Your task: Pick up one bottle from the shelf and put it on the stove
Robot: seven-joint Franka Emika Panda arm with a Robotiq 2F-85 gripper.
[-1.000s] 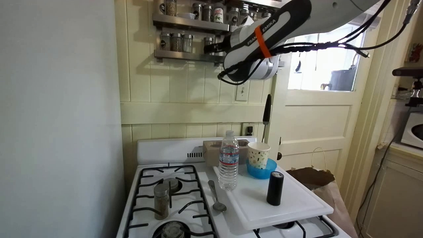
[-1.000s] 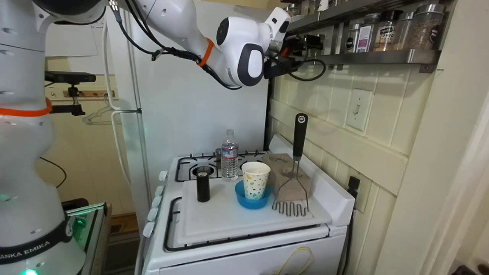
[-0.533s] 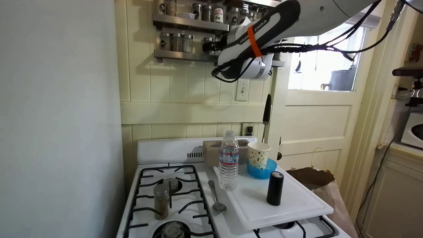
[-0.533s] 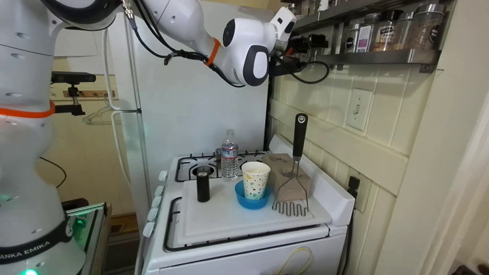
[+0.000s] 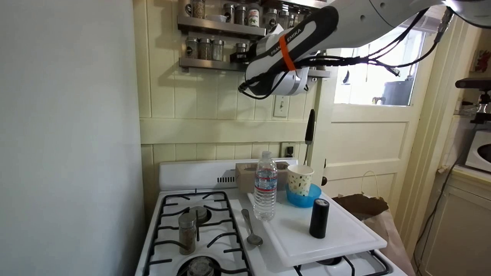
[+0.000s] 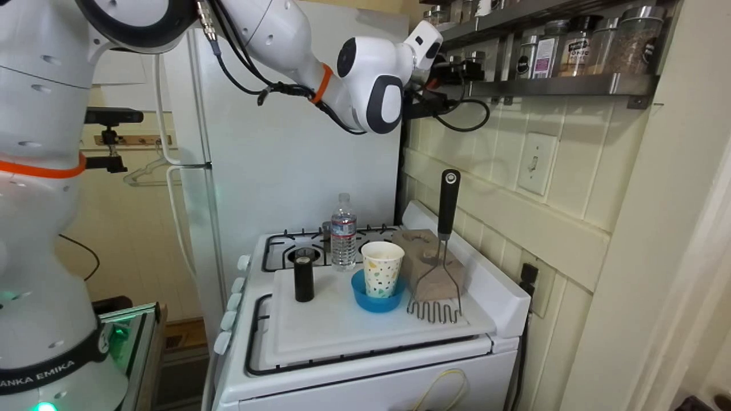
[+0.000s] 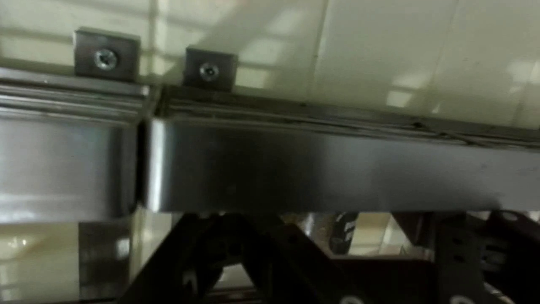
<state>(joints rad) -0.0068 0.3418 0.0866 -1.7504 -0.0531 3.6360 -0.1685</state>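
Observation:
The two-tier shelf (image 5: 215, 64) carries rows of small glass jars, the task's bottles. My gripper (image 6: 469, 72) reaches in over its lower tier, and in an exterior view a silver-lidded jar (image 5: 241, 47) shows just behind the black fingers. The wrist view, upside down, has the lower rail (image 7: 346, 169) across it, covering the fingertips. Past the rail's edge a jar with a black label (image 7: 344, 234) shows in the space between my fingers, a pale gap to its right. Whether they touch it is hidden. Below stands the white stove (image 5: 234, 207) with black grates.
One spice jar (image 5: 187, 234) stands on the left burners. A white board (image 6: 320, 331) covers the right side, with a water bottle (image 6: 343, 237), black cylinder (image 6: 304, 279), blue bowl with paper cup (image 6: 381, 271) and brown box. An upright masher (image 6: 449, 200) rises near the wall.
Across the last second the arm has moved left in an exterior view, further along and in toward the lower tier, dipping slightly at the end. Objects on the stove have stayed put.

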